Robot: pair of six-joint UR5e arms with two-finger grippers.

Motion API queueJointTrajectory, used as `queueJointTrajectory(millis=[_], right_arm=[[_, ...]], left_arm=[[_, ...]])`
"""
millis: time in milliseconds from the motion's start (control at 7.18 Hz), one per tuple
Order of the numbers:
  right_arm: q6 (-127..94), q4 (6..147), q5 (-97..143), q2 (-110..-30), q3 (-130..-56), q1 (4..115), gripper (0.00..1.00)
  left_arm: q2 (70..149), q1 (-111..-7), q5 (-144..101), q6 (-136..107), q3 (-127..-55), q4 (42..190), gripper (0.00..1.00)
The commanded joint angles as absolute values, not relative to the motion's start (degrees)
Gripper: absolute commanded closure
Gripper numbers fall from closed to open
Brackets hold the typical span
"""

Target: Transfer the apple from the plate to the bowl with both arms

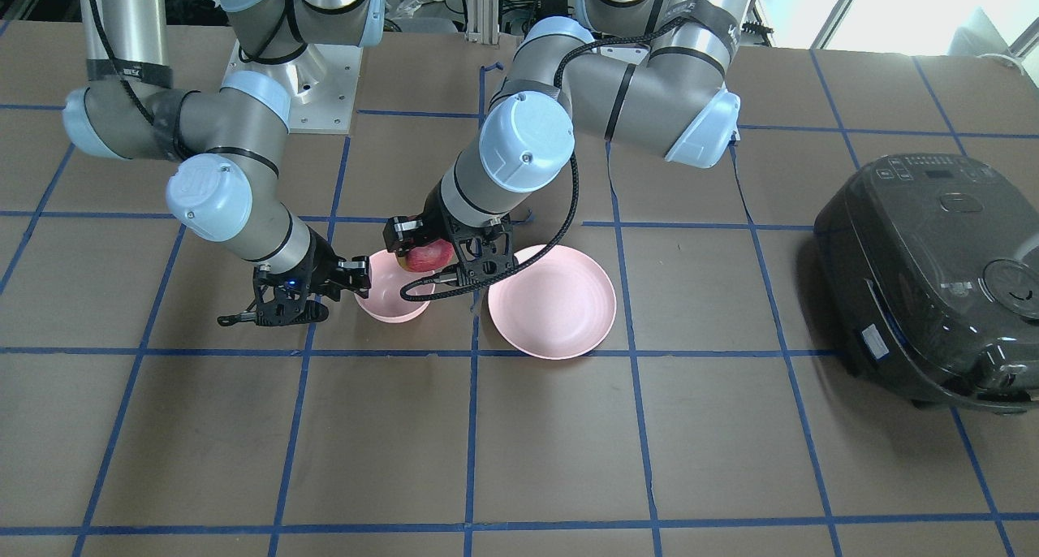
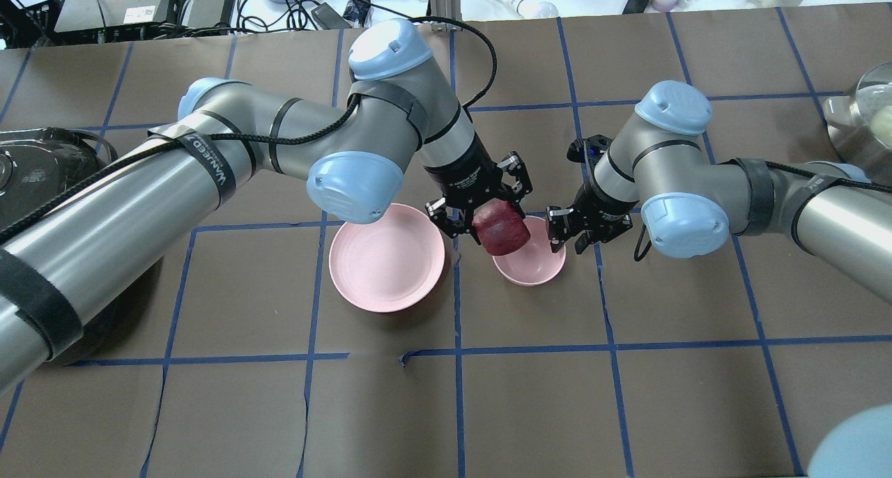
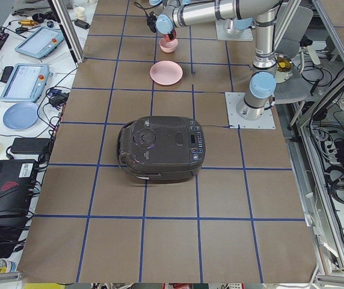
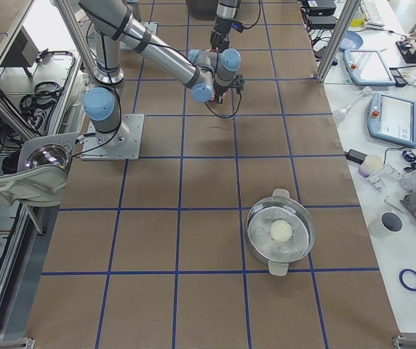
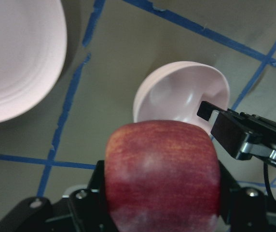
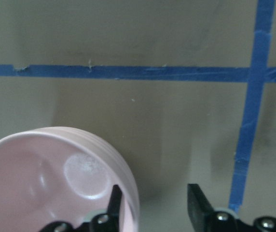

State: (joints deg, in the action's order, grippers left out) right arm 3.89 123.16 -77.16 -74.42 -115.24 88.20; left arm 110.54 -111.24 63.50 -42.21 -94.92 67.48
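The apple [image 5: 162, 174] is off the plate [image 2: 387, 262], clamped in the left gripper [image 1: 442, 258] just above the bowl [image 2: 536, 269]. The right gripper [image 6: 152, 195] straddles the bowl's rim with its fingers apart. Lowering and release likely remain.

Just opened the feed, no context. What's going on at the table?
The left hand is shut on the apple and holds it in the air over the plate-side edge of the bowl, not yet released. The plate beside the bowl is empty. The right hand is at the bowl's other side, one finger inside the rim and one outside. A gap shows on the outer side, so it looks open rather than clamped.
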Motion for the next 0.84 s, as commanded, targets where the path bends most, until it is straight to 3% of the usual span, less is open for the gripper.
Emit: queueJointTrajectory(millis=[0,278,696], right_arm=[[4.13,115.11,-84.67,-76.28,-108.41,86.24,0.00],[5.27,111.71,-89.56,-76.99,-104.42,80.27,0.00],[5.27,108.98,-92.28,-81.71,-103.62,81.04,0.00]], left_arm=[[112.23,-112.23,60.22,-42.80,-95.36,65.74,1.00],[116.43,-113.28,59.94,-42.98,-95.45,60.51,1.00],[119.26,-114.96,60.82,-42.98,-95.54,58.71,1.00]])
